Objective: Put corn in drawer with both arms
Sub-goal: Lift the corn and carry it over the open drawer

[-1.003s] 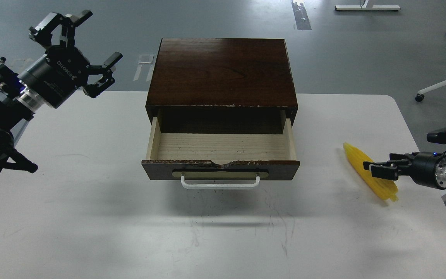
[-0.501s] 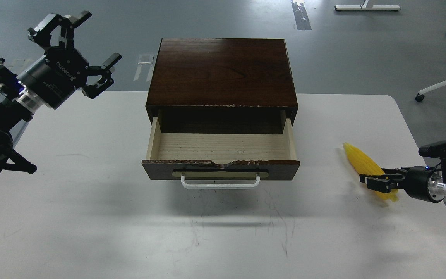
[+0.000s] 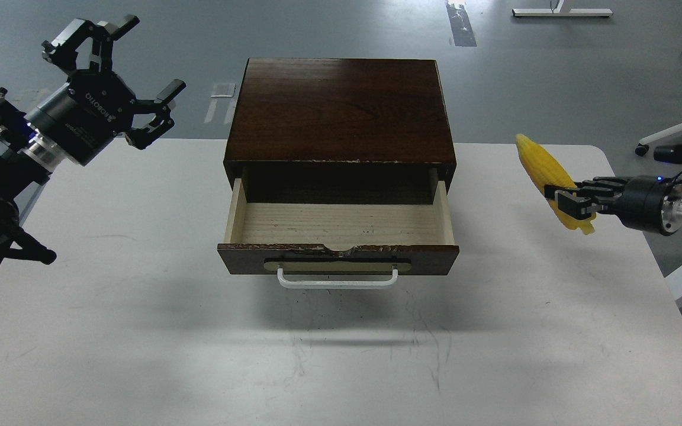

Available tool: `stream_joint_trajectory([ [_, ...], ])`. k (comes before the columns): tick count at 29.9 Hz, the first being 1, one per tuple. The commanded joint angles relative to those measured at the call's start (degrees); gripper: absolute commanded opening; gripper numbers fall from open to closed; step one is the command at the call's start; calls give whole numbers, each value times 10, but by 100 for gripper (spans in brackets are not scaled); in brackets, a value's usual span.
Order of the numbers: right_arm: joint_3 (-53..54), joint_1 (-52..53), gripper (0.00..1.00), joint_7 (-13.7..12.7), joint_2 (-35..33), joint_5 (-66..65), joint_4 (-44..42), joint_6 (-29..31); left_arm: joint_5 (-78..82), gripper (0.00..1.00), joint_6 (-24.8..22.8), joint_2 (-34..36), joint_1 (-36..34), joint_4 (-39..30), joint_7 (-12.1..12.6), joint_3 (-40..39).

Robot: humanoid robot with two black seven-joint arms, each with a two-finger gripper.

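Note:
The yellow corn [image 3: 545,169] hangs in the air right of the box, tip pointing up and left. My right gripper [image 3: 567,201] is shut on its lower end, coming in from the right edge. The drawer [image 3: 338,226] of the dark brown box [image 3: 340,109] stands pulled out, its pale wood inside bare, white bar handle [image 3: 337,280] facing me. My left gripper [image 3: 121,71] is open and empty, raised above the table's far left corner, well left of the box.
The white table [image 3: 140,307] carries only the box. Beyond its far edge is grey floor, with white chair legs [image 3: 675,127] at the right. The right table edge runs close under my right arm.
My right gripper closed on the corn and lifted it off the table, up and slightly left. The left arm stayed almost still.

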Motion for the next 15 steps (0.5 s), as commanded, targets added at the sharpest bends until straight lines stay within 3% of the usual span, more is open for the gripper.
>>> stream_joint_trajectory([
  [1, -23, 103, 5, 0, 0, -2, 36, 14, 0, 99, 0, -1, -1, 0, 0, -1],
  [7, -133, 272, 6, 0, 74, -2, 58, 30, 0, 99, 0, 0, -1, 0, 0, -1],
  [15, -219, 373, 8, 0, 221, -4, 66, 30, 0, 99, 0, 0, -1, 0, 0, -6],
])
